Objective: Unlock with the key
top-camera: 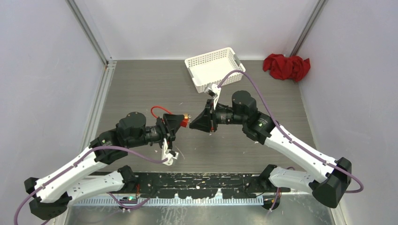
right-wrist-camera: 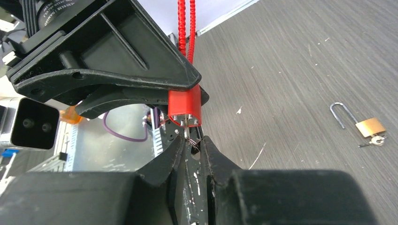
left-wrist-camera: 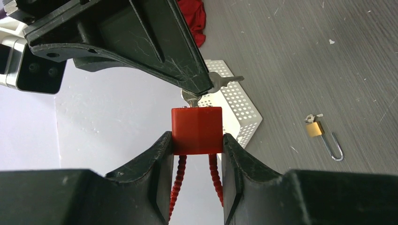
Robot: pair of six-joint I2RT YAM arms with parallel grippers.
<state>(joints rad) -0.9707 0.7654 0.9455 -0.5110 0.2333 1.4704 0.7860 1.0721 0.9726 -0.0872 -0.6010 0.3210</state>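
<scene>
- Holding the red lock (left-wrist-camera: pixel 196 130) clamped in my left hand (left-wrist-camera: pixel 196 139), raised above the tabletop (left-wrist-camera: pixel 328 56).
- My right hand (right-wrist-camera: pixel 192 141) is pinched together on the key (right-wrist-camera: pixel 187 123), which sits in the lock's end.
- A brass padlock (left-wrist-camera: pixel 313 129) lies on the tabletop, shackle open.
</scene>
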